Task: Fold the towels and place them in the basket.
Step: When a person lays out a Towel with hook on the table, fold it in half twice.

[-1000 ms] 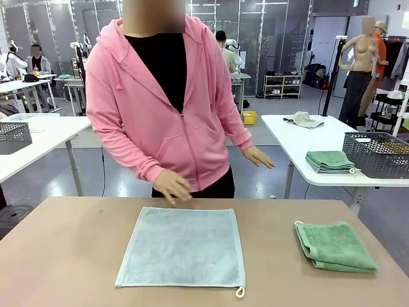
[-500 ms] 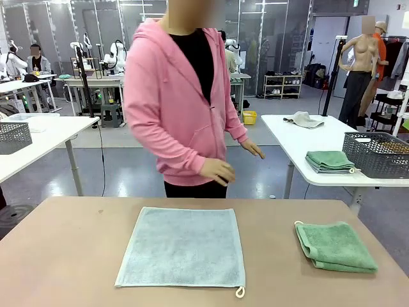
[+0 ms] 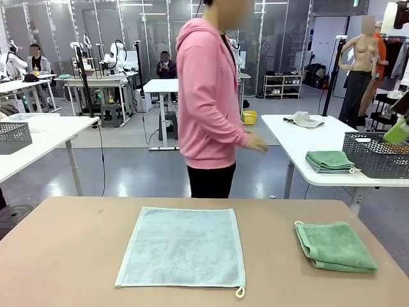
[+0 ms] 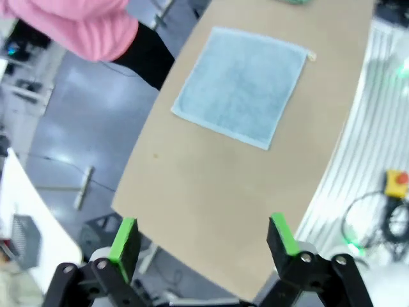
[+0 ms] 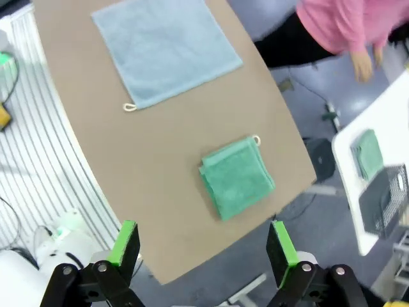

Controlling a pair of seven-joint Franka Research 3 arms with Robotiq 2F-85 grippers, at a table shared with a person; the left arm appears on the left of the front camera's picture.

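At the middle of the brown table [image 3: 64,256], the grey-blue towel [image 3: 182,246] lies spread flat in a single layer, square to the table's edges, its small white loop [image 3: 240,292] at the near right corner. The green towel [image 3: 335,246] rests well apart to the right, already folded into a thick pad. Both are terry cloth and are best judged light, soft and wholly limp. A lifted edge will likely sag and drape rather than hold a line, while the rough pile should give the pads good friction. The flat towel offers only a thin edge against the tabletop, so it probably wants a pinch at two corners of one side, one corner to each gripper, with the pads pressed right down to the surface. The folded green towel would be better taken across its doubled edge, so that the layers stay together. The left gripper [image 4: 203,236] and the right gripper [image 5: 202,243] hang high above the table, jaws spread wide, holding nothing and touching nothing. Beyond the far edge a person [image 3: 208,102] in a pink hooded jacket stands side-on, one hand [image 3: 255,144] reaching towards a white table [image 3: 300,144] at the right. On that table stands the dark mesh basket [image 3: 377,153], far from both towels on the brown table.
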